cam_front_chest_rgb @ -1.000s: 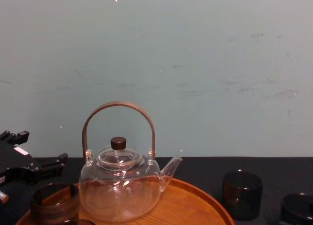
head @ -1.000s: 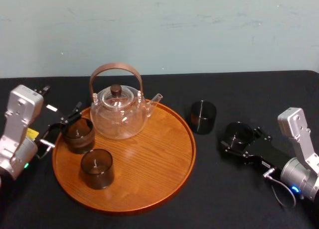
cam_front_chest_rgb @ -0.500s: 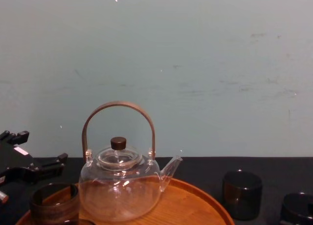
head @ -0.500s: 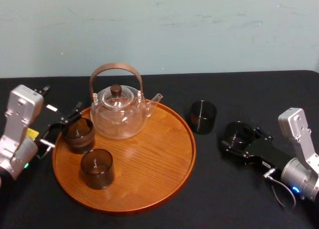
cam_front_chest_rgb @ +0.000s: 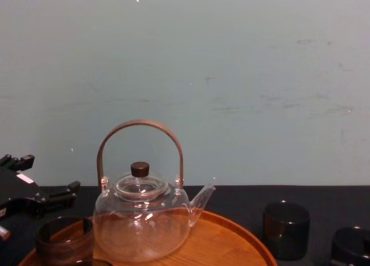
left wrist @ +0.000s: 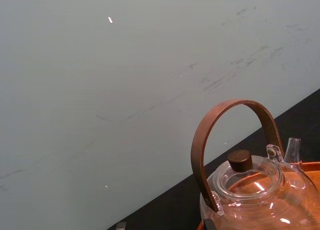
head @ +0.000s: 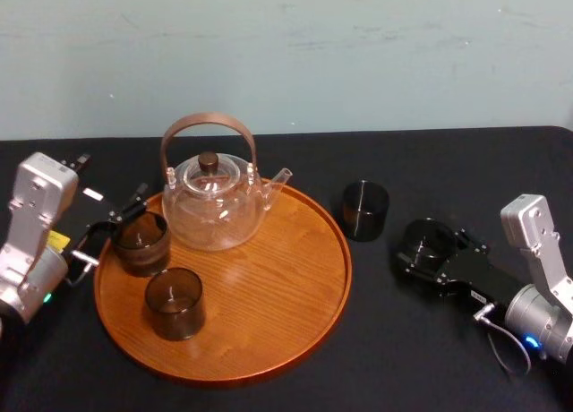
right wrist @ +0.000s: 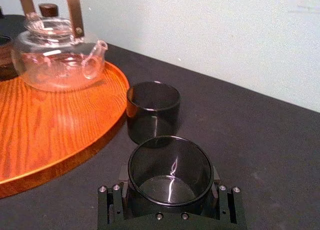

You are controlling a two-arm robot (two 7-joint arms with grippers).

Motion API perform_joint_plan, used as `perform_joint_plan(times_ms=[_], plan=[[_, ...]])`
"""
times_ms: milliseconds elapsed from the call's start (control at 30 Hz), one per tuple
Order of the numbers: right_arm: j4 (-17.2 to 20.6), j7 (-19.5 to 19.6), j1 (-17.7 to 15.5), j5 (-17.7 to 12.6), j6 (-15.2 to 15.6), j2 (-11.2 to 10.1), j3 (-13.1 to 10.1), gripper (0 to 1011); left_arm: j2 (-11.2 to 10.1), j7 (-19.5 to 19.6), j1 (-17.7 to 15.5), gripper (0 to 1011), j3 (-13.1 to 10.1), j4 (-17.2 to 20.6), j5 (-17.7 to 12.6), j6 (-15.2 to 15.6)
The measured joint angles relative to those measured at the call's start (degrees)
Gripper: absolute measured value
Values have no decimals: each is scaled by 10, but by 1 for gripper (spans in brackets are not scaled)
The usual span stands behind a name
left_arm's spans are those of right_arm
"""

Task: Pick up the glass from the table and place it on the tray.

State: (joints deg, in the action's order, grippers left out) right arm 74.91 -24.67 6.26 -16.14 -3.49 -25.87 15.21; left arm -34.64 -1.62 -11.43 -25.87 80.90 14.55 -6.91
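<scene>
A dark glass (head: 428,244) stands on the black table at the right, and my right gripper (head: 430,249) is shut on it. The right wrist view shows that glass (right wrist: 170,165) held between the two fingers. A second dark glass (head: 365,210) (right wrist: 153,111) stands free on the table just beyond it, close to the rim of the round wooden tray (head: 295,296). On the tray's left side my left gripper (head: 116,224) is open, its fingers empty, beside a brown glass (head: 141,242). Another glass (head: 175,303) stands nearer the tray's front.
A clear glass teapot (head: 213,201) (left wrist: 255,190) with a brown arched handle stands at the back of the tray. The chest view shows the teapot (cam_front_chest_rgb: 141,220) with the free glass (cam_front_chest_rgb: 286,230) to its right. A pale wall runs behind the table.
</scene>
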Motion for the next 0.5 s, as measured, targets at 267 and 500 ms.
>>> perform_joint_plan(times_ms=[267, 500], plan=[[43, -16, -18, -4, -9, -8, 1, 908, 0, 0, 0, 1002, 0, 0, 0, 0], [88, -28, -32, -3, -14, -12, 18, 908, 0, 0, 0, 1002, 0, 0, 0, 0]])
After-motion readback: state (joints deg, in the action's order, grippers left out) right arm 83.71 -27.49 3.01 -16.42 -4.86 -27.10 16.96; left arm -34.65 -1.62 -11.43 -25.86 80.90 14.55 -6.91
